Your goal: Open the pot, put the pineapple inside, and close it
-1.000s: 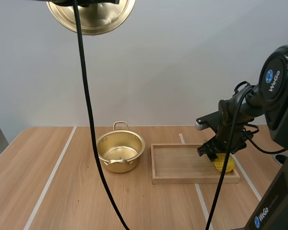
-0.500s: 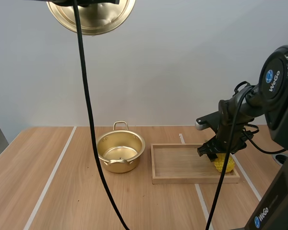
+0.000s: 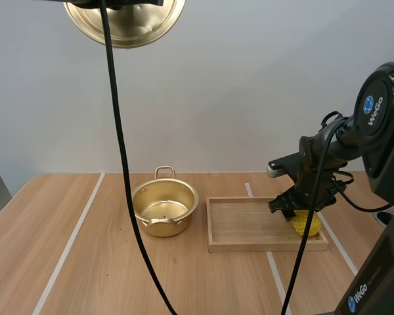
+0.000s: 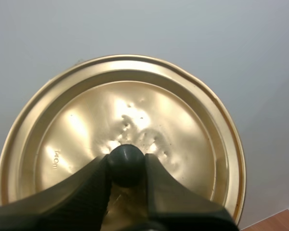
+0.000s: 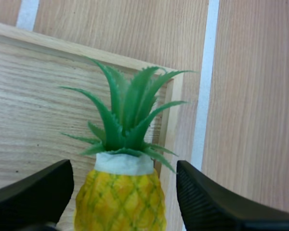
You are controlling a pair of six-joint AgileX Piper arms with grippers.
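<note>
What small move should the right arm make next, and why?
Probably close the right gripper on the pineapple: it stands open on both sides of the fruit in the tray, and the left gripper holds the lid high, leaving the pot open.

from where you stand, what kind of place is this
Likely a robot manipulation test bench, not a kitchen: a wooden table marked with white lines, and a toy-looking pineapple in a wooden tray beside an open gold pot.
</note>
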